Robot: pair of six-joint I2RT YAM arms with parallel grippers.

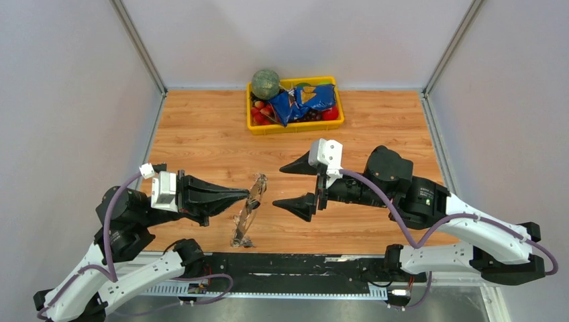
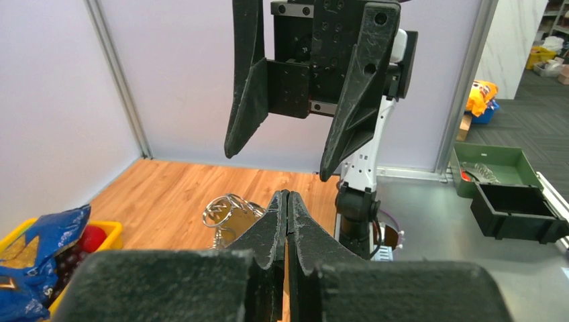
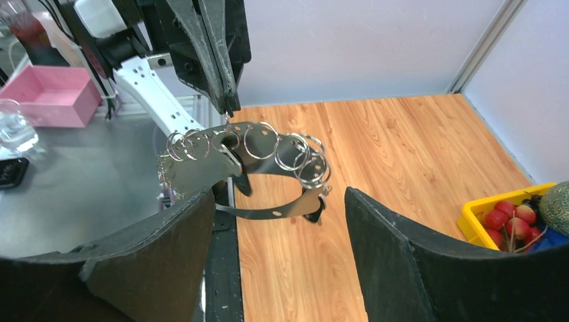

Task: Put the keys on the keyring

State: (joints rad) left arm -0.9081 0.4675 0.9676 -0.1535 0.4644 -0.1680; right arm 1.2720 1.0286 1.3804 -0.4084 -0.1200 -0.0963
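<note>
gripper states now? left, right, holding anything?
Left gripper: closed, pinching the keyring at its top.
Right gripper: open, holding nothing.

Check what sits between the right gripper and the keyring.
Nothing: the top view shows only bare table between the open right gripper and the keyring, which the left gripper holds.
</note>
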